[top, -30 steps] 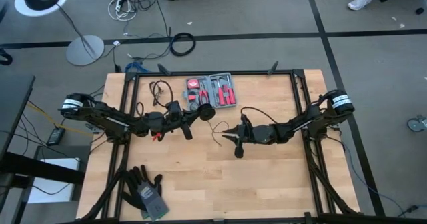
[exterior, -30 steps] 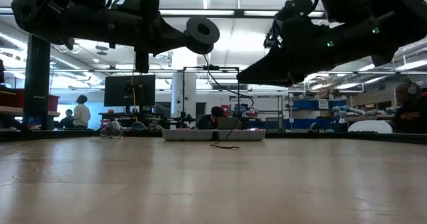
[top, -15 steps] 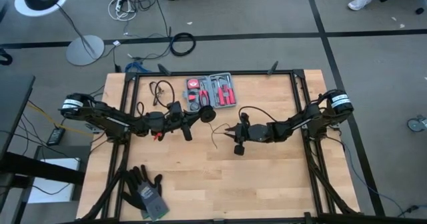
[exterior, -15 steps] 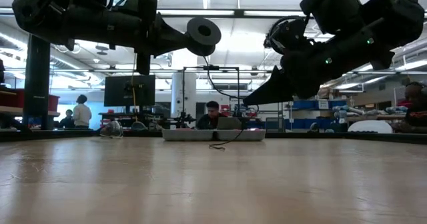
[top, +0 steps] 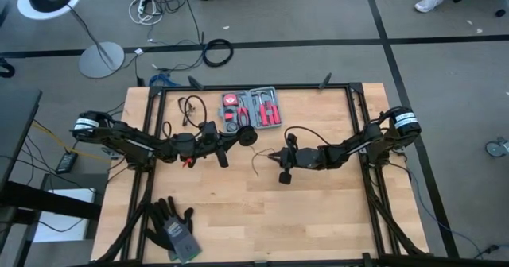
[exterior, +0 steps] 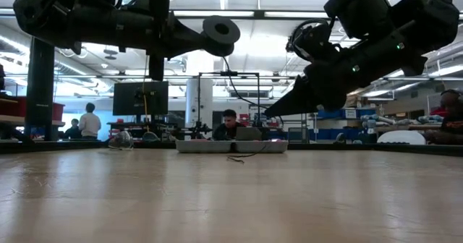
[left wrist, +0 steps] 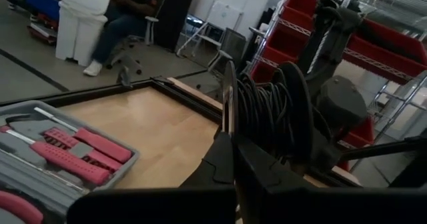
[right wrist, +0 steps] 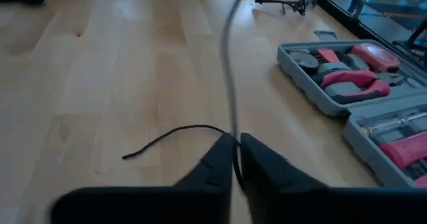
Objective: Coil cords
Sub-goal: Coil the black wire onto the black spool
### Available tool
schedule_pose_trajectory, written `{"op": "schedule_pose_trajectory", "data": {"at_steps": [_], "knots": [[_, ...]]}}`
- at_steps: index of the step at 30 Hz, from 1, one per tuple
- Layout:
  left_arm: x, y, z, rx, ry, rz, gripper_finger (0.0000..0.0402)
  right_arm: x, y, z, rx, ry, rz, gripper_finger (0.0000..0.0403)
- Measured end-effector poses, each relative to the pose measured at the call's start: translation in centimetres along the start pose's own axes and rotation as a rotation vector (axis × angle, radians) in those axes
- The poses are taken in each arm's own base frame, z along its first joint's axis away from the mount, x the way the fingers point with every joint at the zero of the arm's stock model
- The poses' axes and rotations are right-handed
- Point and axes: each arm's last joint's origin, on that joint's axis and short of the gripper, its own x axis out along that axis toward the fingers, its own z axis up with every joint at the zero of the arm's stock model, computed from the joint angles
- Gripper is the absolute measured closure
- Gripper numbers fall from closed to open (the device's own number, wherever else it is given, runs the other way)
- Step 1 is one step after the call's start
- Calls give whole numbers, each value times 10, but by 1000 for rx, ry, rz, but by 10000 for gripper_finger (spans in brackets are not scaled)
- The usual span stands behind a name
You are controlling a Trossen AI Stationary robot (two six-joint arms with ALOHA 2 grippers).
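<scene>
Wooden table (top: 318,211), tool kit (top: 253,108) at far edge. We saw left gripper (top: 238,135) pinching the disc (top: 247,134), raised mid-table; right gripper (right wrist: 233,159) pinching the wire (right wrist: 231,64) to its right, free end trailing on wood. Wire judged light, limp, slippery; best gripped near the disc.

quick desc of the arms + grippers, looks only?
Both arms are dark, jointed links. Left arm and right arm each carry a white-banded round base joint. Black cable loops along the right arm. Left gripper and right gripper have black, tapered fingers. Orange tab under the left arm.
</scene>
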Motion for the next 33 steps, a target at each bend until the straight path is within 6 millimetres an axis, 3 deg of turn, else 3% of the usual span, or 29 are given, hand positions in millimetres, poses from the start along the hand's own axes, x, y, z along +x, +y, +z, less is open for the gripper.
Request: {"op": "schedule_pose_trajectory", "data": {"at_steps": [2,10,15,24,33], "knots": [[0,0,0,2,2,1,401,0,0,0,41,0,-16,395],[-1,8,-13,63,106,119,401,-3,-11,4,448,34,-6,399],[-3,13,-21,142,194,148,401,-2,-23,11,550,135,-43,401],[-8,16,-35,213,360,130,401,12,-49,67,472,205,-71,402],[-9,21,-35,216,341,233,401,17,-59,131,397,54,23,402]]}}
